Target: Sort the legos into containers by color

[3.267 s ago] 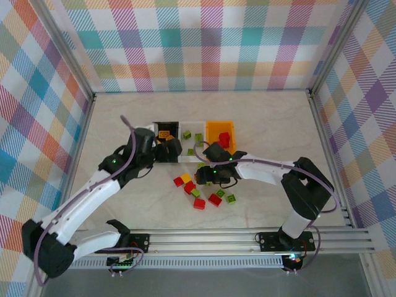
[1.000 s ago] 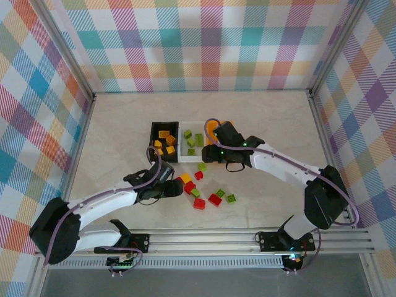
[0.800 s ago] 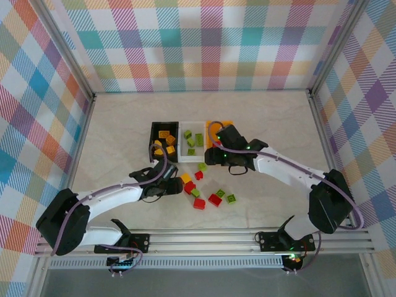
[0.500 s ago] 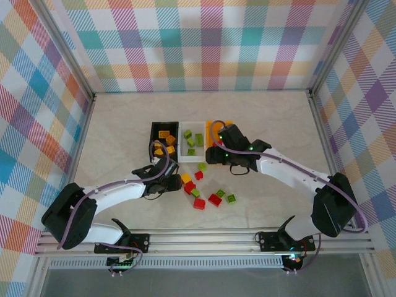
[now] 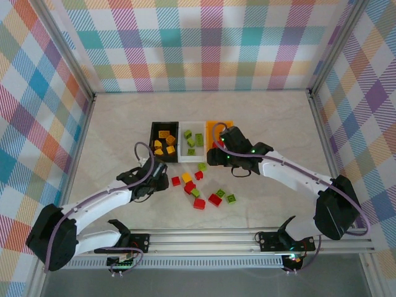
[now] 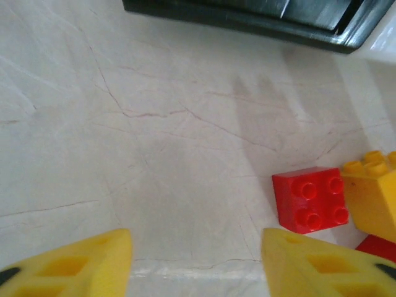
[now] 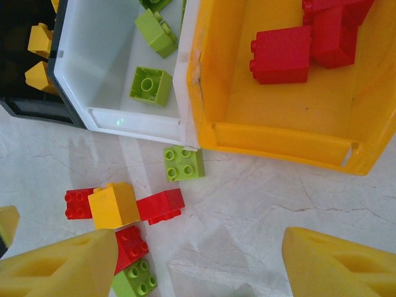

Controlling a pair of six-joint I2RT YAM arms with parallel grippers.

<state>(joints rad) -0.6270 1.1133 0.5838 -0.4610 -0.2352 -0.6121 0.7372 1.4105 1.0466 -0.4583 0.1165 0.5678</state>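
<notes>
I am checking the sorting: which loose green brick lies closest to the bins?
The green brick just in front of the corner where the white bin meets the orange bin; the other loose green bricks lie farther away from the bins.

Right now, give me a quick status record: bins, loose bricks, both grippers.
black bin: yellow bricks inside
white bin: green bricks inside
orange bin: red bricks inside
loose bricks: red, yellow and green, on the table in front of the bins
left gripper: open, empty, red brick just ahead, untouched
right gripper: open, empty, above the table in front of the bins
</notes>
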